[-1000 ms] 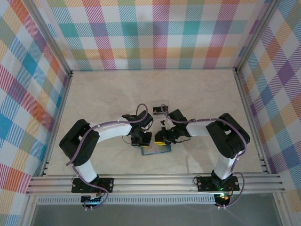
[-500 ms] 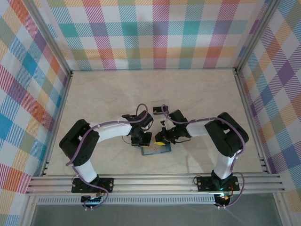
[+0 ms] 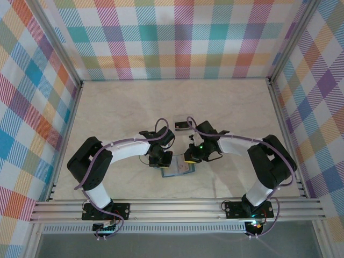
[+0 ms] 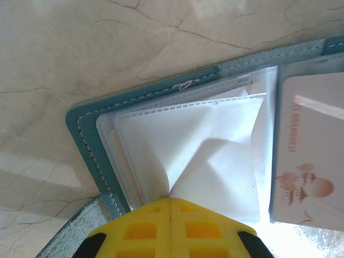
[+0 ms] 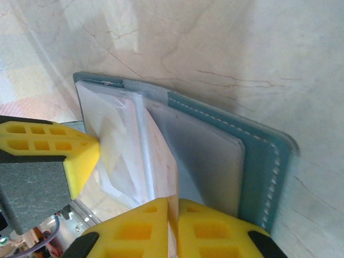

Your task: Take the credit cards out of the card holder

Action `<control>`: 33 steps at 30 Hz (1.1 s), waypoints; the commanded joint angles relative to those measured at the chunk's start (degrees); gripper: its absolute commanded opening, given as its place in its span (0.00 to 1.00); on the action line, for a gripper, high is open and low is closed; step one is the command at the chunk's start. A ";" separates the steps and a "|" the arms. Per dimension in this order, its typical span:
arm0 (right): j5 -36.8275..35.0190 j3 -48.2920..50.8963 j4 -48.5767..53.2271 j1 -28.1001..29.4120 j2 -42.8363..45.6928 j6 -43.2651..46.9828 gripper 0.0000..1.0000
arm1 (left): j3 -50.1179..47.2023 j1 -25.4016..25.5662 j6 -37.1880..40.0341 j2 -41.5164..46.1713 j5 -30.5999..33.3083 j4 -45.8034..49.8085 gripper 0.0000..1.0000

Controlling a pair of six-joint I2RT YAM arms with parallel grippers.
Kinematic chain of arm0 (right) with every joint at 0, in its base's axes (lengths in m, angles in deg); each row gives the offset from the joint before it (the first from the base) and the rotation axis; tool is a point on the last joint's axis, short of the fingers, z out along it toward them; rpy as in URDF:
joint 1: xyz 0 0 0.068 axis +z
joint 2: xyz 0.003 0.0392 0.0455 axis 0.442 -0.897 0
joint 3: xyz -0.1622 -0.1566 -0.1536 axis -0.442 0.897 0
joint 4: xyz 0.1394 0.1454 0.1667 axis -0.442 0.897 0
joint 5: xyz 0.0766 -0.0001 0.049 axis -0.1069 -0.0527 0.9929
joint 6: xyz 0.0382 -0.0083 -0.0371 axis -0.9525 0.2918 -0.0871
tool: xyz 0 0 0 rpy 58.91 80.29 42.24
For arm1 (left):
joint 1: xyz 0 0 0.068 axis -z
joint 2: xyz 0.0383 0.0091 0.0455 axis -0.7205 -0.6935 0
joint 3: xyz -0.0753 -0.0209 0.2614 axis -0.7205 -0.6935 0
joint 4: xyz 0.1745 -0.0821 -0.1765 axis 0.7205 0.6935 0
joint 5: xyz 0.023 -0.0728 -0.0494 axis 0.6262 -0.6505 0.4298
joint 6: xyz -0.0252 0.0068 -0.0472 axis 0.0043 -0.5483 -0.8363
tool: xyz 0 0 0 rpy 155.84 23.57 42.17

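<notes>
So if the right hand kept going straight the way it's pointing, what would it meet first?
The right hand pinches a pale card edge, so that first, then likely the card holder's inner pockets; depth is unclear.

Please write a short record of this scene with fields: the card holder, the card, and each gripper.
card holder: open, lying flat on the table
credit card: pale face, among the inner sleeves
left gripper: shut on the card holder's clear sleeve
right gripper: shut on the credit card's edge
</notes>
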 commanded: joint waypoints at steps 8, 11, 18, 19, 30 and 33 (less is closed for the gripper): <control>-4.96 -2.79 9.01 -0.25 4.64 4.08 0.12 | -0.82 0.36 0.88 2.35 1.68 3.56 0.05; -4.02 -2.88 8.76 -0.25 5.81 4.16 0.12 | -0.52 0.37 0.31 3.42 0.70 2.40 0.06; -4.69 -5.17 11.31 -0.26 8.22 7.43 0.11 | 0.03 0.36 -0.45 5.39 2.36 2.19 0.08; -5.07 -5.74 12.04 -0.26 8.43 8.60 0.11 | -0.03 0.39 -0.50 5.72 2.73 2.17 0.08; -13.42 -14.30 20.39 -0.25 7.22 27.49 0.02 | -1.36 -0.69 -0.96 9.07 4.47 2.67 0.09; -10.18 -16.78 22.25 -0.27 4.92 24.66 0.08 | -1.57 -0.74 -0.88 8.78 1.97 1.51 0.08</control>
